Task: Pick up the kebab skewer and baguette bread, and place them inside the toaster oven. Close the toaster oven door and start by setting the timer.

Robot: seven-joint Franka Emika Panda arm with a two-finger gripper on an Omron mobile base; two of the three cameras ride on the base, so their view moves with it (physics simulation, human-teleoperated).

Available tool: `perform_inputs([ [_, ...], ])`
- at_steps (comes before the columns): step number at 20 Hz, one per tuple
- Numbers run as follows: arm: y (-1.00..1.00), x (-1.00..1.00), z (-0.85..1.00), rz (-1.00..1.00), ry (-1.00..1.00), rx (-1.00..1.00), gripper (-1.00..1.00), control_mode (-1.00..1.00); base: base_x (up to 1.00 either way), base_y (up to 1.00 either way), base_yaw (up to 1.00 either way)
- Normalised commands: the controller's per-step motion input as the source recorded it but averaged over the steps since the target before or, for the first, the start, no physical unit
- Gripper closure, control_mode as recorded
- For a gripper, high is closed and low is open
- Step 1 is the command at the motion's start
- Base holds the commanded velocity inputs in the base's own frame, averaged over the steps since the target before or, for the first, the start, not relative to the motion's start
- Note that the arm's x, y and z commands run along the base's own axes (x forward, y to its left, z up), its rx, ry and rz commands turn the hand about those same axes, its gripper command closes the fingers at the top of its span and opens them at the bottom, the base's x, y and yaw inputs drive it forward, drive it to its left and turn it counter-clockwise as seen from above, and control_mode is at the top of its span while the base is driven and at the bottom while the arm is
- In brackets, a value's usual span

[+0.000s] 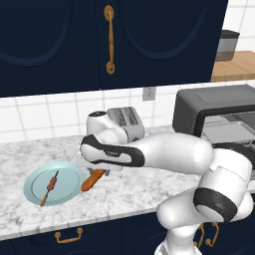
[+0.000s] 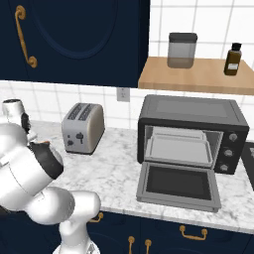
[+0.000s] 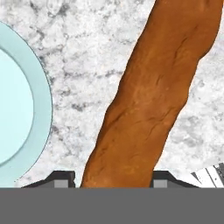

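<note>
Baguette bread (image 3: 148, 105) is held up above marble counter (image 1: 129, 194) just right of pale blue plate (image 1: 35, 191), long axis diagonal, between the fingertips (image 3: 61, 178). Kebab skewer (image 1: 51, 187) on plate, roughly parallel. Silver toaster (image 2: 83, 128) behind; toaster oven (image 2: 193, 134) door (image 2: 178, 186) down.

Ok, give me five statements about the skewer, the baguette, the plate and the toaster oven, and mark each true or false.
1. The kebab skewer lies on the blue plate. True.
2. The toaster oven door is shut. False: it is dropped open.
3. The baguette bread lies on the plate. False: it is held up above the marble counter, beside the plate.
4. The end effector has a finger on each side of the baguette. True.
5. The silver toaster stands to the right of the toaster oven. False: it stands to its left.
</note>
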Motion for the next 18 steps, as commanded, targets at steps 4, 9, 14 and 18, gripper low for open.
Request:
perform_inputs([
  [4,-1.0,-0.61,0.68,-0.19,-0.03,0.17,1.0,-1.0,0.0,0.0,0.0],
  [9,-1.0,-0.43,0.89,-0.2,-0.1,0.12,1.0,-1.0,0.0,0.0,0.0],
  [14,-1.0,-0.39,0.64,-0.18,-0.09,0.14,1.0,-1.0,0.0,0.0,0.0],
  [18,-1.0,-0.14,0.68,-0.19,-0.03,0.08,1.0,-1.0,0.0,0.0,0.0],
])
